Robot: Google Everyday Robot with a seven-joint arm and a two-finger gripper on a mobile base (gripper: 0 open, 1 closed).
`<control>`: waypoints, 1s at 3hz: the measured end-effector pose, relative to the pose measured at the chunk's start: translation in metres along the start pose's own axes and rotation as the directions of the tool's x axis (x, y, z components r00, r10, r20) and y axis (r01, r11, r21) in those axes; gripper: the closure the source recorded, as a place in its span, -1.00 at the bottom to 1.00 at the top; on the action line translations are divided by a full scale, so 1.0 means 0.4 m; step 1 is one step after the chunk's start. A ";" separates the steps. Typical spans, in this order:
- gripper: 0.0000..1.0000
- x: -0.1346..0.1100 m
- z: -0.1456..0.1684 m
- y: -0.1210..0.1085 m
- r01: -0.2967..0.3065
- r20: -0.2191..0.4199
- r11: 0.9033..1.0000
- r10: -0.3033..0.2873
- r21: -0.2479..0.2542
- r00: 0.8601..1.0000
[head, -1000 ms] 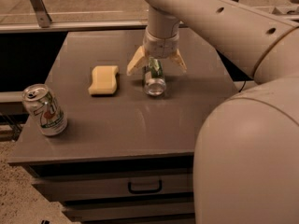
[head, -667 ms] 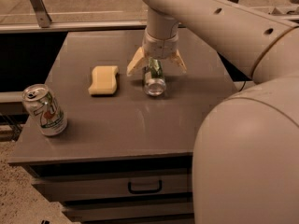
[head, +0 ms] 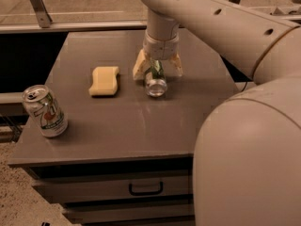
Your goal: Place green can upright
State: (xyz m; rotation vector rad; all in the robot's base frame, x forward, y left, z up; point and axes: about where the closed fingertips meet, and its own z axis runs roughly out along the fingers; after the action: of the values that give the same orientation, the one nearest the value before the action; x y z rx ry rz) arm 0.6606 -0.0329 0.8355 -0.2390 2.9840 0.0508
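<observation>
Camera view: end effector (head: 158, 71) spread astride green can (head: 155, 84), inside table (head: 141, 126) edges.

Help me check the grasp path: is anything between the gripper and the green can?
Nothing visible does. The gripper is down right at the green can, which lies tilted on the table. The yellow sponge lies apart to one side; the 7UP can stands farther off.
</observation>
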 end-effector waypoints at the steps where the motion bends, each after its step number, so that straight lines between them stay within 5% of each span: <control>1: -0.16 0.001 0.001 0.001 0.007 0.002 1.000 -0.007 0.004 1.000; 3: 0.78 0.004 0.000 0.000 0.028 0.010 1.000 -0.028 0.011 1.000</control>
State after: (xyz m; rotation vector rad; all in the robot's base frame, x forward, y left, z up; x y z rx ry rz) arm 0.6591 -0.0331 0.8355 -0.2780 2.9697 0.0324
